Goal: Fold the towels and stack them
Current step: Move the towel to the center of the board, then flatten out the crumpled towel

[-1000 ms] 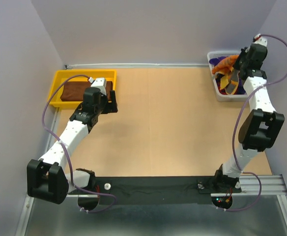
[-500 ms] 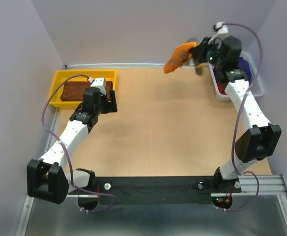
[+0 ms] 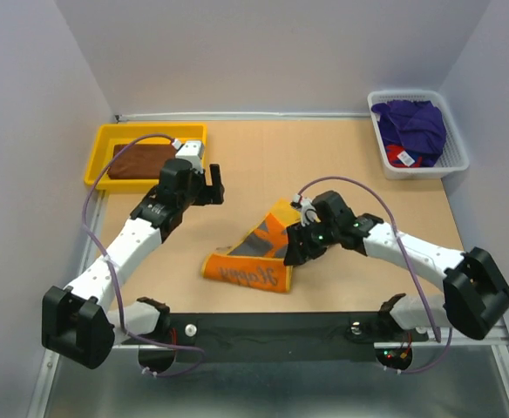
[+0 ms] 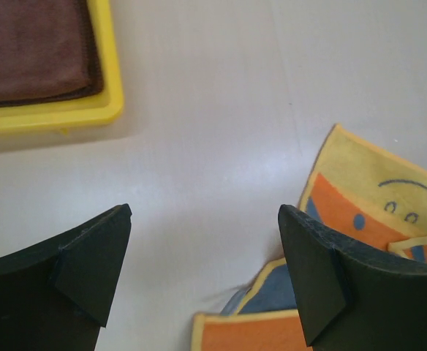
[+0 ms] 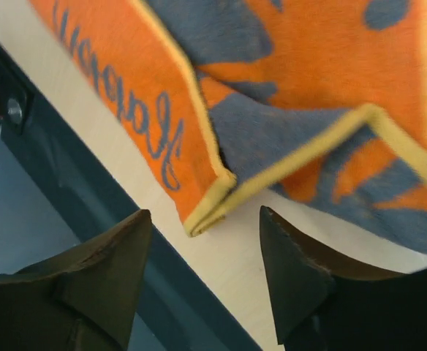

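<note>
The orange towel (image 3: 247, 255) with dark print and a yellow border lies rumpled and partly doubled over on the table's near middle; it also shows in both wrist views (image 5: 308, 73) (image 4: 360, 212). My right gripper (image 3: 291, 253) (image 5: 206, 241) is open over the towel's right end, with a folded edge just in front of its jaws. My left gripper (image 3: 214, 181) (image 4: 205, 241) hangs open over bare table, up and left of the towel. A folded brown towel (image 3: 141, 159) (image 4: 31, 44) lies in the yellow tray (image 3: 98, 161) (image 4: 110, 84). Purple (image 3: 411, 126) and red (image 3: 400, 158) towels fill the basket.
The white mesh basket (image 3: 458, 150) stands at the back right corner. The yellow tray sits at the back left. A black strip (image 3: 263, 335) holding the arm bases runs along the near table edge, close to the orange towel.
My right arm swung the orange towel from the basket to the table's near middle and its jaws opened, dropping it. The left gripper shifted slightly right.
</note>
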Robot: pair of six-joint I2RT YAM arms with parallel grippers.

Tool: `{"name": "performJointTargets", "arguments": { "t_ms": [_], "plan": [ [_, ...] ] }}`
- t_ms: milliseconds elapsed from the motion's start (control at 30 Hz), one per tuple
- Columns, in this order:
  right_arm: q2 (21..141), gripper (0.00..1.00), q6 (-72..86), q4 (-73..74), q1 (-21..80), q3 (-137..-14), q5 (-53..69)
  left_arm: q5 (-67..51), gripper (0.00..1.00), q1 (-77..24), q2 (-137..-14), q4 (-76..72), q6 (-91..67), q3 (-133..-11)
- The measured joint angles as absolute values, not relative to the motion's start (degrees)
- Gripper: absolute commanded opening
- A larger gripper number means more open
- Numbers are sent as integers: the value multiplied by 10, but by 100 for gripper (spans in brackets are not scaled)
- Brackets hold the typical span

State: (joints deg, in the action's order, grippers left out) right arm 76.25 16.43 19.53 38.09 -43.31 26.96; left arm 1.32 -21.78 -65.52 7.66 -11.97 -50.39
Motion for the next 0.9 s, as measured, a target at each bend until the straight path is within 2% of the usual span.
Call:
{"name": "performJointTargets", "arguments": {
  "t_ms": [167,333,467,700,900],
  "plan": [
    [689,70,200,219,377,-444,136,0,93,-282,-672,81,-147,-518],
    [718,69,243,223,362,-465,-18,1,91,-345,-745,80,-169,-548],
    [727,70,290,237,339,-448,-98,14,88,-389,-836,84,-172,-597],
    [693,70,356,252,246,-388,-163,40,83,-434,-1023,85,-160,-730],
    [691,65,392,257,203,-366,-164,62,77,-451,-1129,94,-144,-825]
  ]
}}
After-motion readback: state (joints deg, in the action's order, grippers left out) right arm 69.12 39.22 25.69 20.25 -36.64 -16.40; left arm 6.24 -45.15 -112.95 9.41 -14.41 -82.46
